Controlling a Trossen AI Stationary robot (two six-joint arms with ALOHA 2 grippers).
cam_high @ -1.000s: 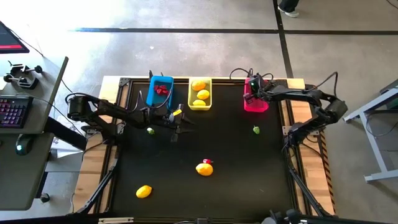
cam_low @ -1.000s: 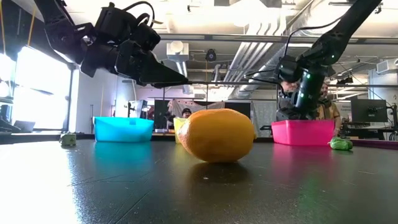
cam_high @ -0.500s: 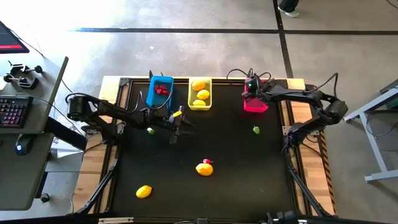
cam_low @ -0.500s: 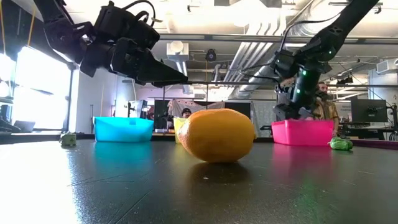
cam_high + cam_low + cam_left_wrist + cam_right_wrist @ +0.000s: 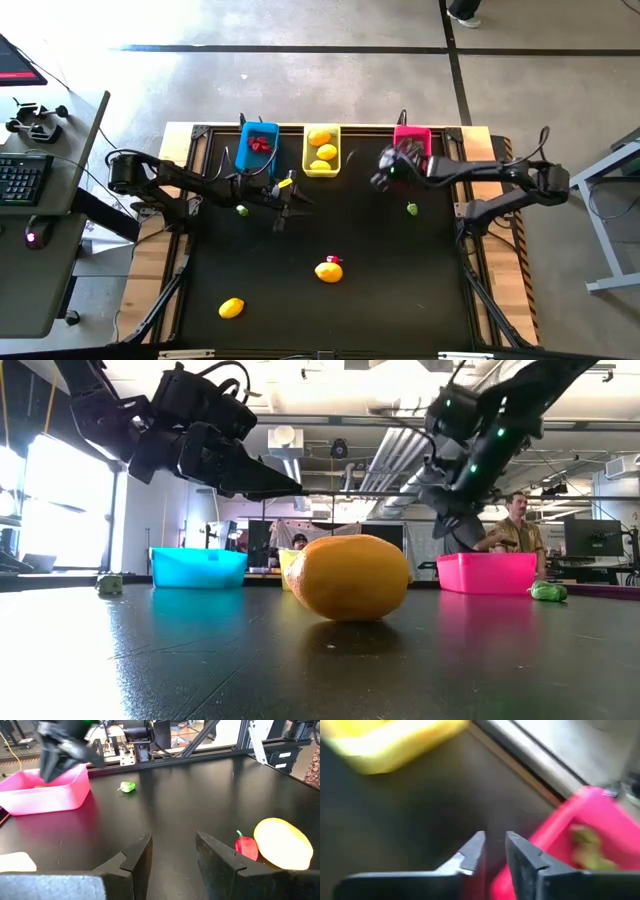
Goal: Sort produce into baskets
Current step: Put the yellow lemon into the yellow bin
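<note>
Green bit (image 5: pixel 412 208) lies nearest your right hand (image 5: pixel 383 177), fingers narrowly parted and empty; approach from above, drop into pink basket (image 5: pixel 412 134).

no readable text, labels or signs

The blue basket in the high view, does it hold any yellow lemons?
No, the blue basket holds only red pieces; some lemons lie in the yellow basket.
</note>
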